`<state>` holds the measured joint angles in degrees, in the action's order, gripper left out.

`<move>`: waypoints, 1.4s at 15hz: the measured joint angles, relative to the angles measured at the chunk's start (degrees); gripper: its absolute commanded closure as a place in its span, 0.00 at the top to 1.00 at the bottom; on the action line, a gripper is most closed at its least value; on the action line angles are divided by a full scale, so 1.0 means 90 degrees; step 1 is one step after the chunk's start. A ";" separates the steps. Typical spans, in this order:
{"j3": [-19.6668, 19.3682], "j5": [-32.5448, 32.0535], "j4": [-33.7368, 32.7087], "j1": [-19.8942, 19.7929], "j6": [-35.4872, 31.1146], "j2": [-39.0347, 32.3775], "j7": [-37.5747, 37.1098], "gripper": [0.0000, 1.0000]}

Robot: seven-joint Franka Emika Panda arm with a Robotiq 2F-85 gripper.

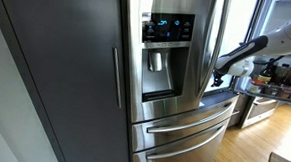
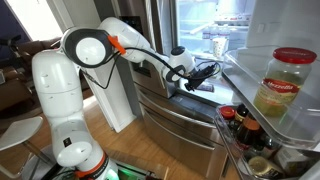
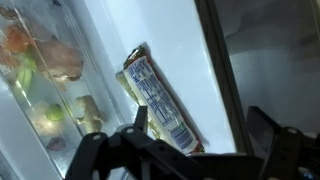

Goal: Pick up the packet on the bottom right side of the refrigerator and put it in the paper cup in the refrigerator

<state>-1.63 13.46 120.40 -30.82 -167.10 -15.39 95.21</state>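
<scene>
Wrist view: open gripper [image 3: 200,114] above the packet [image 3: 158,100]

Seen from the wrist, the packet lies slantwise on a white surface inside the refrigerator. Its blue-and-white printed face is up, and a tan edge runs along its length. The gripper's two dark fingers [image 3: 140,118] are spread wide apart, one at each side of the lower frame, with nothing held between them. The packet's near end falls between the fingers, closer to the left one; whether anything touches it cannot be told. Left of the packet, a clear bin [image 3: 45,60] holds blurred produce in green, orange and pink.

In an exterior view the refrigerator [image 1: 184,105] has its left door shut and its blue-lit dispenser panel [image 1: 168,29] glowing. Two wide drawers [image 1: 188,121] sit below, and a dark-grey cabinet panel [image 1: 56,66] stands at its left. The arm [image 1: 245,51] reaches in from the right, just above the top drawer.

In an exterior view the paper cup [image 2: 219,46] stands upright on a lit shelf, farther back and higher than the gripper, well apart from it. In the foreground the open door's bins carry a red-lidded jar [image 2: 283,85] and, lower down, several bottles [image 2: 245,128].
</scene>
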 measured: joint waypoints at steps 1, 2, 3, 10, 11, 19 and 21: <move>0.0096 0.0117 -0.0064 -0.0091 0.0000 -0.0083 0.0173 1.00; 0.0210 0.0241 -0.0119 -0.0176 -0.0002 -0.0158 0.0343 1.00; 0.0342 0.0383 -0.0175 -0.0258 -0.0004 -0.0223 0.0513 1.00; 0.1369 0.1354 -0.0789 -0.1077 -0.0035 -0.0745 0.2008 1.00; 0.1522 0.1477 -0.0884 -0.1216 -0.0032 -0.0833 0.2224 1.00; 0.2273 0.1721 -0.1398 -0.1861 0.0143 -0.1435 0.3069 0.73; 0.2394 0.1721 -0.1485 -0.1960 0.0237 -0.1536 0.3178 0.52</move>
<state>19.92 28.95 107.04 -48.46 -164.97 -29.21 123.82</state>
